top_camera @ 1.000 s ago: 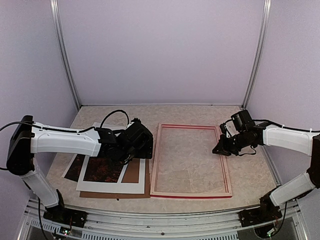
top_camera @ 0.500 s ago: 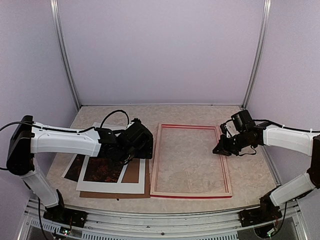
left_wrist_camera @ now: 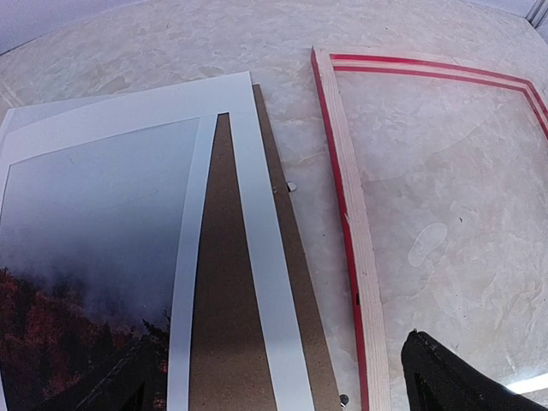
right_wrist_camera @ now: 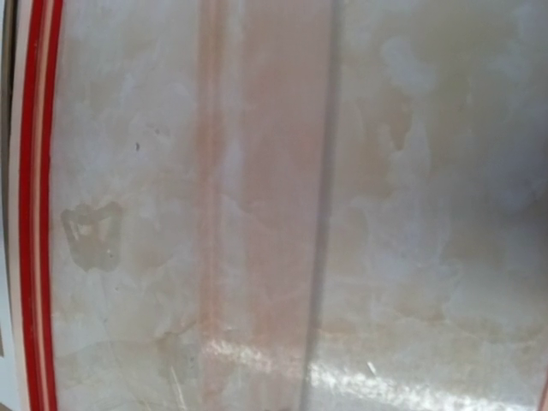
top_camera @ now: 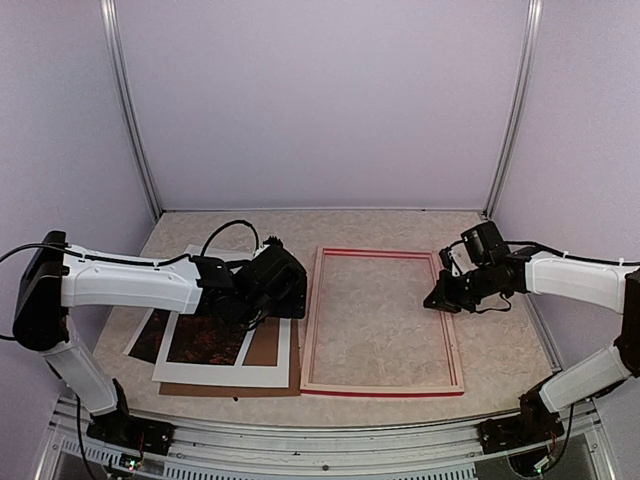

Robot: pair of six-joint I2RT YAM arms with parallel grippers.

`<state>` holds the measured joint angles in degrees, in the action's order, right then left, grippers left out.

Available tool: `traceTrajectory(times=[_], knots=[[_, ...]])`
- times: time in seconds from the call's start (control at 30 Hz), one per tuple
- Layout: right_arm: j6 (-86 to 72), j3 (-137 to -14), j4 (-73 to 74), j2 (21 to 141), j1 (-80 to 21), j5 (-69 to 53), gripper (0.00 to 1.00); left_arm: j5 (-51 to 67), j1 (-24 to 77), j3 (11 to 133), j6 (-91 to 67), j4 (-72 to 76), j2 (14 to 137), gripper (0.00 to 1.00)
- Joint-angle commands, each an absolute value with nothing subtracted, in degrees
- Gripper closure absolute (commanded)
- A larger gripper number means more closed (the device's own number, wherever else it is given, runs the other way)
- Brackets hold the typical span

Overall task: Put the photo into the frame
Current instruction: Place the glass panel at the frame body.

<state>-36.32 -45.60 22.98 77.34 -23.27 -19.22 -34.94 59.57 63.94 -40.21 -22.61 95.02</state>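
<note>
Frame: your frame (top_camera: pixel 311 320) lies flat on the counter (top_camera: pixel 400 225), just right of the middle, with its pale wood side up and red showing along its rim.
Frame's long axis: it runs from the near edge to the far edge, and the short ends sit square to those edges.
Photo: your photo (left_wrist_camera: pixel 86 257) lies flat on the left half of the counter, well short of the frame opening.
Photo's heading: its long axis runs roughly near to far and is skewed a little. The dark red end points at the near-left corner and the misty end at the far edge.
Stack: the white mat (top_camera: pixel 225 372) lies over the photo, which shows through its window. A brown board (left_wrist_camera: pixel 227 325) sits underneath, just beside the frame's left rail.
Left jaws: they are spread wide with nothing in them, and hang above the mat's right border.
Right jaws: they are closed on the edge of a clear sheet, at the frame's right rail. You cannot tell from these views whether they touch the rail.
</note>
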Motion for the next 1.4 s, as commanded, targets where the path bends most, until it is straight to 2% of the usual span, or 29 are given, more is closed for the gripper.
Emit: traceTrajectory(times=[0.0, 0.8, 1.07, 1.37], knots=[[-37.6, -44.2, 20.8, 77.7, -24.5, -19.4, 1.0, -35.9, 60.2, 65.4, -40.2, -23.6, 96.0, 0.01], [-38.9, -43.2, 18.4, 78.1, -24.7, -20.0, 1.0, -35.6, 61.3, 67.2, -39.6, -23.8, 97.9, 0.01], [-38.3, -43.6, 19.4, 78.5, -24.6, -19.4, 0.79, -34.7, 62.2, 67.5, -39.6, -23.2, 98.8, 0.01], [-37.4, -44.8, 21.1, 79.5, -24.6, -17.7, 0.63, -33.1, 63.7, 68.6, -39.3, -21.8, 100.7, 0.01]])
